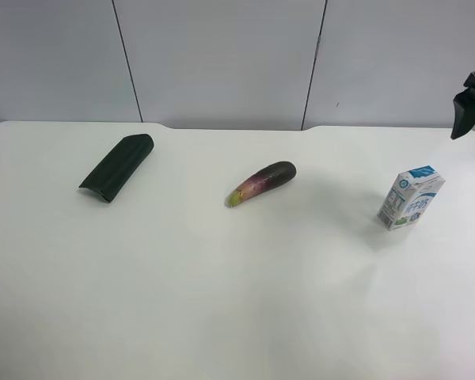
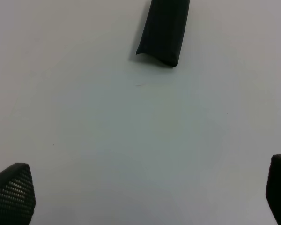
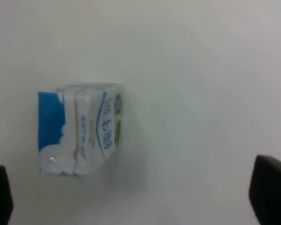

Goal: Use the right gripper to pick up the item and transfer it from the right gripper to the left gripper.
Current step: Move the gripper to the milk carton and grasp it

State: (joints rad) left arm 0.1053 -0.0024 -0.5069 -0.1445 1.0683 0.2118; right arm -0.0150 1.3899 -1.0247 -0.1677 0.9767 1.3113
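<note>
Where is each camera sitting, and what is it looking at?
Exterior high: up high, looking down on table, dark green oblong, eggplant, drink carton; right arm's tip peeks in.
Right wrist: on that arm, facing down at the carton; right fingers show.
Left wrist: on the other arm, facing down at the oblong; left fingers show.
Exterior high shares carton and oblong.

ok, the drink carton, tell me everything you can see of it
The carton is small and looks like white paperboard, with blue printing and a blue sloped top. It stands upright on the white table, near the exterior high view's right edge and well apart from the eggplant. Only the table touches it. The right gripper hangs open above, clear of it.
</note>
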